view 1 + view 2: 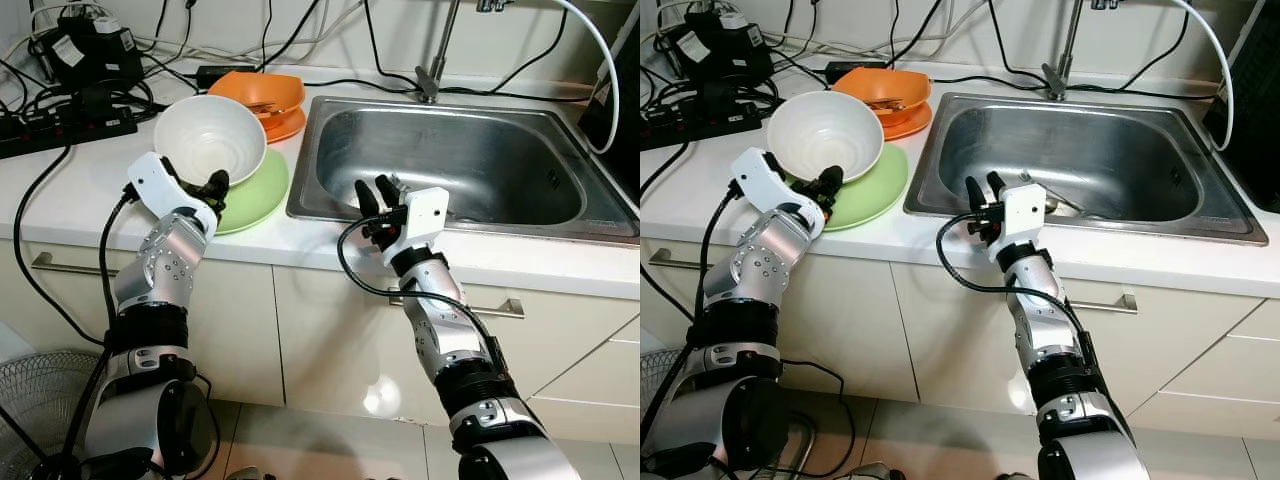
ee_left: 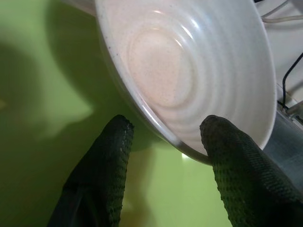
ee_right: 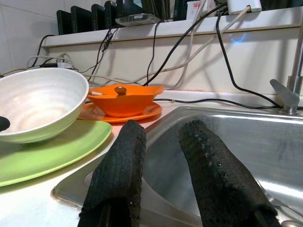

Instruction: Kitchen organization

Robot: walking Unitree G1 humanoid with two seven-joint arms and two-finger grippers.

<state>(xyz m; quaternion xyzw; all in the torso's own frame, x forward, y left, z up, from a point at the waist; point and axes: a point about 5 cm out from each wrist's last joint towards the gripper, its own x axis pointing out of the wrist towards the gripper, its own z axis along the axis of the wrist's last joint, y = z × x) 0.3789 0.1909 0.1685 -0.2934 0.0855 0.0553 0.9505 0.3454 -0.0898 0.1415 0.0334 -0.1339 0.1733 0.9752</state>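
Left fingers (image 2: 232, 161) straddle the rim of the white bowl (image 1: 208, 137), open, with the bowl tilted over the green plate (image 1: 258, 195), left of centre. Right fingers (image 3: 208, 161) are spread apart, holding nothing, over the sink (image 1: 480, 160) edge. The right wrist view shows an orange bowl (image 3: 122, 100) on the counter (image 1: 60, 190). No writing is readable.

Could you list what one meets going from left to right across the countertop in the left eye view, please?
Black power strip → white bowl, with the left gripper open at its rim, over the green plate → sink, with the right gripper at its front edge.
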